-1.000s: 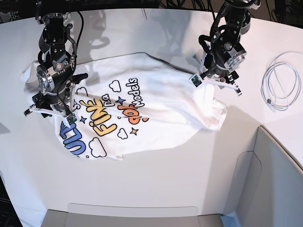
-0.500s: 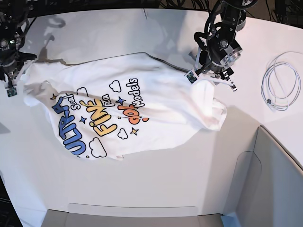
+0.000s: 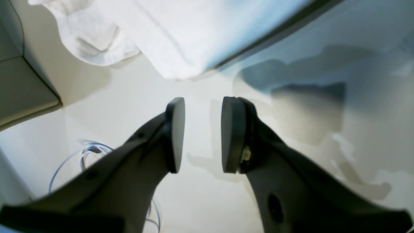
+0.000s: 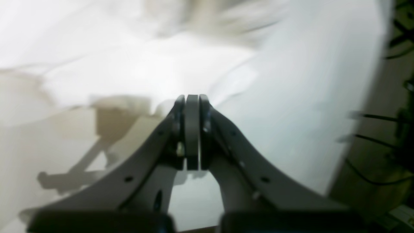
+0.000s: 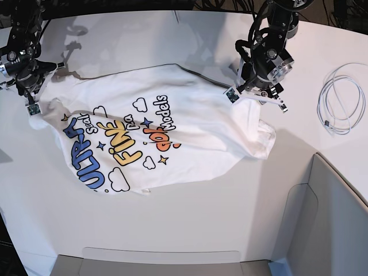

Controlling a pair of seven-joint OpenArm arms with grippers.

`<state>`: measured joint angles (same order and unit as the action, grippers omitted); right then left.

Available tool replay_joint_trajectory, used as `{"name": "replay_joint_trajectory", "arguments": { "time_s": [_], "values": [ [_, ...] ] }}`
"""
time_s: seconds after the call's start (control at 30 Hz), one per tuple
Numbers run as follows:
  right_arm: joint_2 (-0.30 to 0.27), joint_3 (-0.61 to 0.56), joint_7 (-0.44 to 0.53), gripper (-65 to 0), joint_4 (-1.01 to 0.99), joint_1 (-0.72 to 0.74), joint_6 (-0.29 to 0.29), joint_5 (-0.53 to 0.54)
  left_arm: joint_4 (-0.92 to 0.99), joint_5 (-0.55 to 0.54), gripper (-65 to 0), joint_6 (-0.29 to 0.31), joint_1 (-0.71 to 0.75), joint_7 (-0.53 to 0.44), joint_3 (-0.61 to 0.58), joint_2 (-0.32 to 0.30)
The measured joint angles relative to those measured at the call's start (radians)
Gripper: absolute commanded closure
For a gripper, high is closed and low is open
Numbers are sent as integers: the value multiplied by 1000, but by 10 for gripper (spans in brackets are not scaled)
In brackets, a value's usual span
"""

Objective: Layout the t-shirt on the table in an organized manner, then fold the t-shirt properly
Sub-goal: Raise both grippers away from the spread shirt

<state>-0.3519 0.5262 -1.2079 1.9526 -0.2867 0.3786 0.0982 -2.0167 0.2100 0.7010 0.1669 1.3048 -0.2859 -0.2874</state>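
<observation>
the t-shirt [image 5: 155,135] lies spread but rumpled across the middle of the table [image 5: 190,224], print side up. its cartoon lettering runs sideways in the frame: blue "ultra" at lower left, yellow "fine" in the centre, orange letters beside it, with small clouds and stars scattered around. the cloth is white, creased through the body, and bunched into folds at its right end near the frame's centre right. its left edge curls up at the upper left of the frame.

the right gripper [image 5: 30,99] sits at the upper left, by that curled edge; in its wrist view its pads [image 4: 192,129] are pressed flat together with no cloth visible between them. the left gripper [image 5: 256,95] hangs over the shirt's right shoulder area at upper right; its wrist view shows the pads [image 3: 174,134] standing apart with bare table between them and the shirt's hem beyond.

a coiled cable [image 5: 340,100] lies at the far right, well apart from the shirt. a grey bin [image 5: 328,224] fills the lower right corner.
</observation>
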Motion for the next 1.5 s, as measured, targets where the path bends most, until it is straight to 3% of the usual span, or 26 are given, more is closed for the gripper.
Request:
{"name": "replay_joint_trajectory", "arguments": {
  "time_s": [0.13,0.33,0.47,0.63,0.8,0.93,1.1,1.23,1.5],
  "values": [
    [0,-6,2,0,-109,40,0,-7,0,1,-201,0,27,0,0,1],
    [-61,-106,58,0,-343,101,-10,-39,0,0,-190,0,27,-10,0,26],
    [-66,-118,156,0,-320,42,-35,-66,0,5,-114,0,24,4,1,73],
    [-59,-126,106,0,-146,-129,-30,-54,0,4,-19,-1,-32,4,0,127],
    [-57,-127,85,0,-63,-218,-23,-36,0,-2,-12,2,-59,0,26,135],
    [-53,-127,80,0,-60,-220,-23,-34,5,9,-71,-4,-55,8,271,140],
    [-47,-129,75,0,-59,-217,-22,-41,7,6,-191,-4,-23,41,477,210],
    [-47,-130,71,0,-59,-215,-22,-42,16,-130,-278,0,-6,69,558,286],
    [-47,-130,71,0,-58,-215,-22,-40,30,-217,-289,-4,-65,106,736,429]
  ]
}}
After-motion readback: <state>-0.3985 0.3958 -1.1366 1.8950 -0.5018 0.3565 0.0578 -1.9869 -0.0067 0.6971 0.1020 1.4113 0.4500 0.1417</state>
